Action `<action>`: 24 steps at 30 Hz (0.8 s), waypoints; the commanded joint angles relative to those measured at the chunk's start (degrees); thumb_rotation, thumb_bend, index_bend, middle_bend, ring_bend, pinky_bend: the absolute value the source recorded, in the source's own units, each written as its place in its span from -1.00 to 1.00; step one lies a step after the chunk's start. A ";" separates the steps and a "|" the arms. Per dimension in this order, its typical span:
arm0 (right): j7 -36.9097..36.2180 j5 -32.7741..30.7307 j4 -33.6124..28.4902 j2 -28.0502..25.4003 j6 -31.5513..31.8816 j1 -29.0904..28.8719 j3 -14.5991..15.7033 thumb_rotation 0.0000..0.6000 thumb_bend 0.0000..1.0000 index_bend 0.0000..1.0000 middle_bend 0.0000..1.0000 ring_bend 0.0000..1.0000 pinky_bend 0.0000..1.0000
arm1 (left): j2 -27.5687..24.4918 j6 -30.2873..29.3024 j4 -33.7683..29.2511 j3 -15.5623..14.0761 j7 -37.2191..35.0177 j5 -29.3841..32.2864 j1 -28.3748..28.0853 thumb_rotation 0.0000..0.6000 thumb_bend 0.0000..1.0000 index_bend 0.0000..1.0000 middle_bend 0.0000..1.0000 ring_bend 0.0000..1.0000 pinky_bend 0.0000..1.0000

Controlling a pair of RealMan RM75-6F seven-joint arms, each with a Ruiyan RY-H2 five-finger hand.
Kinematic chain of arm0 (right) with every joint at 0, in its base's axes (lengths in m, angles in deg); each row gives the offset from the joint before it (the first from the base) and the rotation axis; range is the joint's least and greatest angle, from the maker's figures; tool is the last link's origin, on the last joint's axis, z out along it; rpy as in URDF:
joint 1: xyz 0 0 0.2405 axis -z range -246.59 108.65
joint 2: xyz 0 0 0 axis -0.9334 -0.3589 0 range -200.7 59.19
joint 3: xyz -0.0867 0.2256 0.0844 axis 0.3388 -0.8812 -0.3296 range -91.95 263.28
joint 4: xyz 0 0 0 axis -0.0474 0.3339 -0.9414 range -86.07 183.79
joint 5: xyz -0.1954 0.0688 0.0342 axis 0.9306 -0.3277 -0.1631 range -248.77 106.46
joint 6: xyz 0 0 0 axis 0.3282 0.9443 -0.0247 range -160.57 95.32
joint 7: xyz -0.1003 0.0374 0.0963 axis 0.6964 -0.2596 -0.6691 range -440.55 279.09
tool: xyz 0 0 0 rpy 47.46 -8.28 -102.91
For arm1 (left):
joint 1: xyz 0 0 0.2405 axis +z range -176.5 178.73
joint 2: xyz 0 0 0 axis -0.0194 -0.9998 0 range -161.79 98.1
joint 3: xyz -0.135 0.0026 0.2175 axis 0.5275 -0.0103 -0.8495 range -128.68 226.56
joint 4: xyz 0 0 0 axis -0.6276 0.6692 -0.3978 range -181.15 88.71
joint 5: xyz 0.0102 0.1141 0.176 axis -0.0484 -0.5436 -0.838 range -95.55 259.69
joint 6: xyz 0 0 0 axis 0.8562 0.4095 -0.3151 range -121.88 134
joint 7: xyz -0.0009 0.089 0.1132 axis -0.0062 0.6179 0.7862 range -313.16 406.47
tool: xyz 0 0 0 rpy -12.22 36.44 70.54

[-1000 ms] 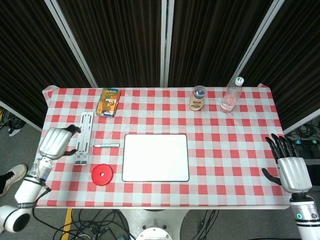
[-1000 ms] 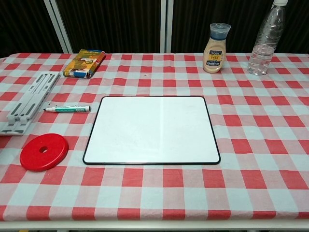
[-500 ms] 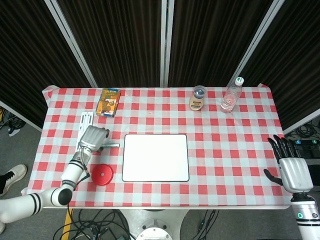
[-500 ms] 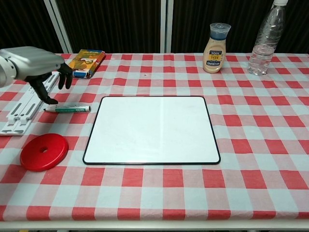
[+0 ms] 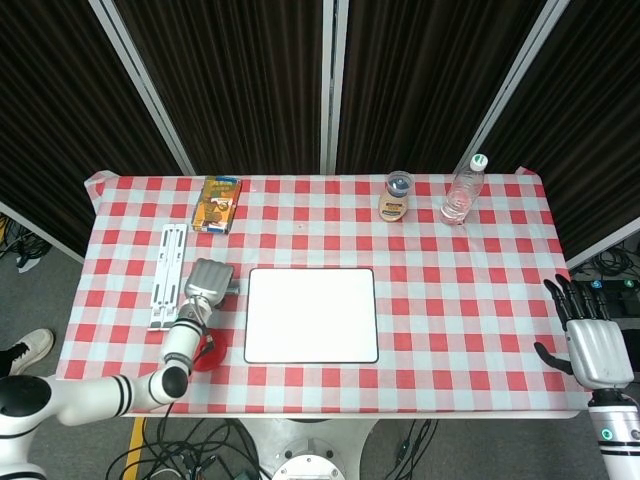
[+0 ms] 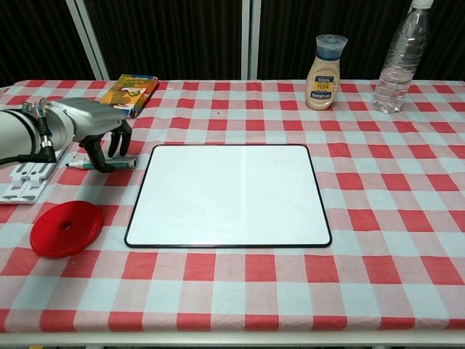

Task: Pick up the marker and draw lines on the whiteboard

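Chest view: the green-and-white marker [image 6: 102, 163] lies flat on the checked tablecloth [image 6: 407, 218], just left of the whiteboard [image 6: 228, 195]. The left hand [image 6: 94, 127] is directly over it, dark fingers [image 6: 109, 149] curled down around the barrel; whether they actually grip it I cannot tell. A red disc [image 6: 65, 227] sits in front, a grey folding stand [image 6: 33, 163] further left. In the head view the right hand [image 5: 592, 340] hangs open beyond the table's right edge, fingers spread.
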State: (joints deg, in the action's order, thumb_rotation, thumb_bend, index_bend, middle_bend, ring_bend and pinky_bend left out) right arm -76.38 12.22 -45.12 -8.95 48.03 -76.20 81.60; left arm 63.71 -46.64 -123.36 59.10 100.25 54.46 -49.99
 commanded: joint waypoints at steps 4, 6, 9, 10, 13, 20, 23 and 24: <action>-0.12 -0.17 0.16 0.07 -0.15 0.03 0.05 1.00 -0.74 -1.00 -0.93 -1.00 -1.00 | 0.42 -0.40 0.91 -0.65 -0.23 1.31 -0.93 1.00 -0.42 -0.11 -0.07 0.62 0.92; -0.11 -0.23 0.15 0.09 -0.20 0.03 0.04 1.00 -0.74 -1.00 -0.93 -1.00 -1.00 | 0.50 -0.80 0.85 -0.90 -0.48 1.43 -1.05 1.00 -0.42 -0.10 -0.06 0.62 0.92; -0.06 -0.30 0.11 0.14 -0.33 0.04 0.11 1.00 -0.74 -1.00 -0.93 -1.00 -1.00 | 0.75 -0.96 1.06 -1.21 -1.21 1.16 -1.15 1.00 -0.42 -0.08 -0.03 0.62 0.92; -0.07 -0.30 0.08 0.12 -0.33 0.05 0.12 1.00 -0.74 -1.00 -0.93 -1.00 -1.00 | 0.87 -1.03 1.25 -1.29 -1.40 1.10 -1.18 1.00 -0.42 -0.07 -0.02 0.63 0.92; 0.02 -0.32 -0.06 0.00 -0.22 0.12 0.10 1.00 -0.74 -1.00 -0.93 -1.00 -1.00 | 1.34 -1.00 2.02 -1.63 -1.84 1.22 -1.27 1.00 -0.42 -0.05 0.00 0.63 0.92; 0.22 -0.44 -0.30 -0.07 -0.08 0.30 0.15 1.00 -0.74 -1.00 -0.93 -1.00 -1.00 | 2.11 -1.06 3.25 -2.43 -2.34 1.26 -1.41 1.00 -0.40 -0.04 0.01 0.63 0.92; 0.28 -0.42 -0.37 -0.06 -0.15 0.31 0.21 1.00 -0.74 -1.00 -0.93 -1.00 -1.00 | 2.21 -1.08 3.43 -2.64 -2.57 1.24 -1.43 1.00 -0.38 -0.04 0.02 0.63 0.92; 0.31 -0.40 -0.38 -0.07 -0.13 0.34 0.24 1.00 -0.74 -1.00 -0.93 -1.00 -1.00 | 2.22 -1.08 3.46 -2.69 -2.72 1.11 -1.43 1.00 -0.36 -0.03 0.02 0.64 0.92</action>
State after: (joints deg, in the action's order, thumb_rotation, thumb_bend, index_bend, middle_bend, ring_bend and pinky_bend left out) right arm -76.07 11.82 -45.49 -9.02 47.89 -75.86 81.84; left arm 65.91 -47.72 -119.92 56.44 97.57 55.61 -51.41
